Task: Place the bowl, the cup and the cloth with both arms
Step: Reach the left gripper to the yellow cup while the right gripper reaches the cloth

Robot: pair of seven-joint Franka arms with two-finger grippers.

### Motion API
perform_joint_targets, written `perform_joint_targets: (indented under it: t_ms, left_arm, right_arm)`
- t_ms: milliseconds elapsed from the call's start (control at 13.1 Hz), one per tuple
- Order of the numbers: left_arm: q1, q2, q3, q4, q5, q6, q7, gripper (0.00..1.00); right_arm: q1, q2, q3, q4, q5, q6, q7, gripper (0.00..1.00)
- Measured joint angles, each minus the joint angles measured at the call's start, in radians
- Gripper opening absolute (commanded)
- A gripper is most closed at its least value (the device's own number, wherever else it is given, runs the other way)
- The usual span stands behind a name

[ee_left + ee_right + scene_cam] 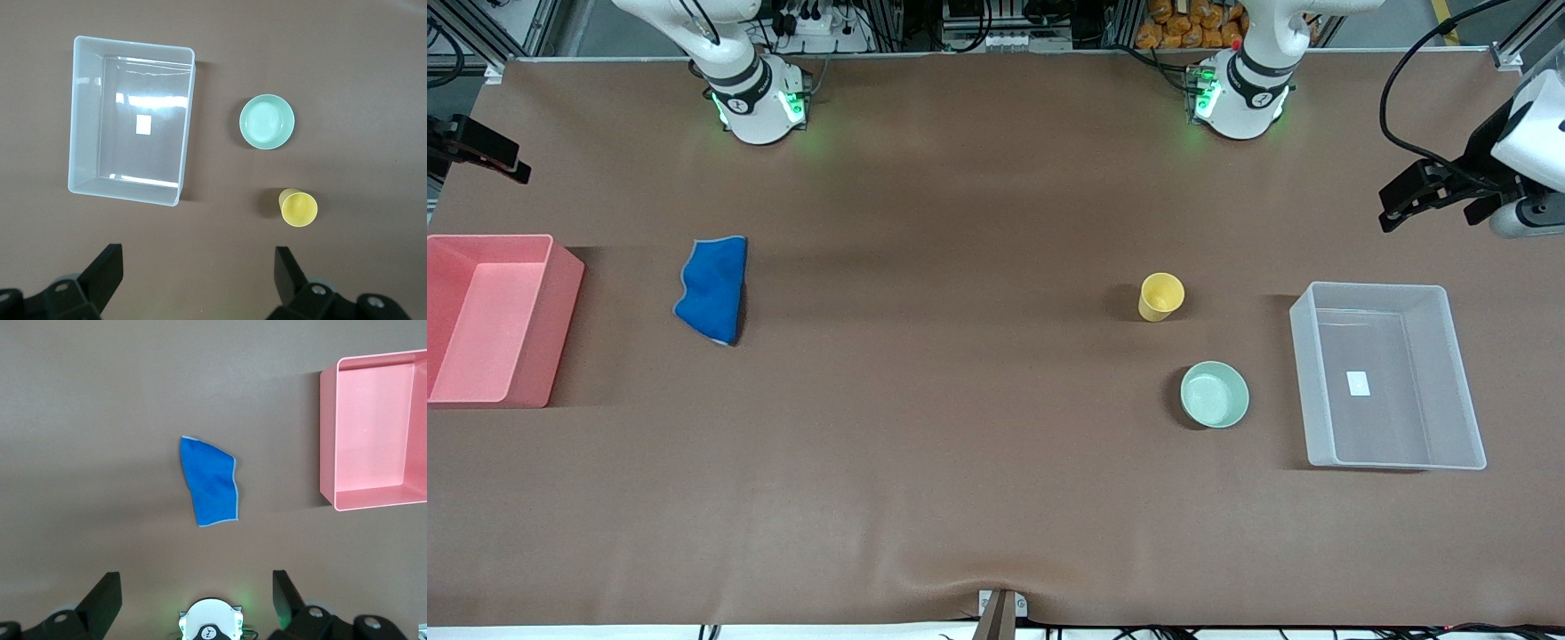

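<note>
1. Both arms up high and waiting: left gripper (197,277) over bare table by the clear bin (1449,378), right gripper (193,600) over the table near the cloth, fingers spread wide on each, nothing held.
2. Cup (1161,296) upright, bowl (1215,394) nearer the camera, both beside the clear bin.
3. Cloth (713,289) lying flat near the pink bin (560,307).
4. Risks: tipping that light cup with an off-centre pinch; snagging only the cloth's edge, then dropping it short.

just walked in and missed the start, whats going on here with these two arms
Nothing is being handled yet. The left gripper hangs open above the table near the clear bin, with the yellow cup and the green bowl standing beside that bin. The right gripper hangs open at its own end, where the blue cloth lies on the table beside the pink bin. Both bins hold none of these three things.
</note>
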Motion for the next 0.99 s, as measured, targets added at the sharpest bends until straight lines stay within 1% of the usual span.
perform_joint_targets:
  t_ms: [688, 841, 994]
  left_arm:
    - [-0.011, 0.002, -0.001, -0.005, 0.000, -0.009, 0.002, 1.00]
    - [-0.030, 0.022, -0.003, -0.019, 0.000, -0.008, 0.002, 1.00]
    - [-0.041, 0.055, -0.016, -0.052, -0.001, 0.032, 0.002, 1.00]
  right_arm:
    - [0.000, 0.005, 0.000, 0.000, 0.000, 0.000, 0.000, 1.00]
    - [0.000, 0.006, 0.000, 0.000, 0.000, 0.000, 0.000, 1.00]
    - [0.005, 0.008, 0.001, 0.000, -0.001, 0.001, 0.000, 1.00]
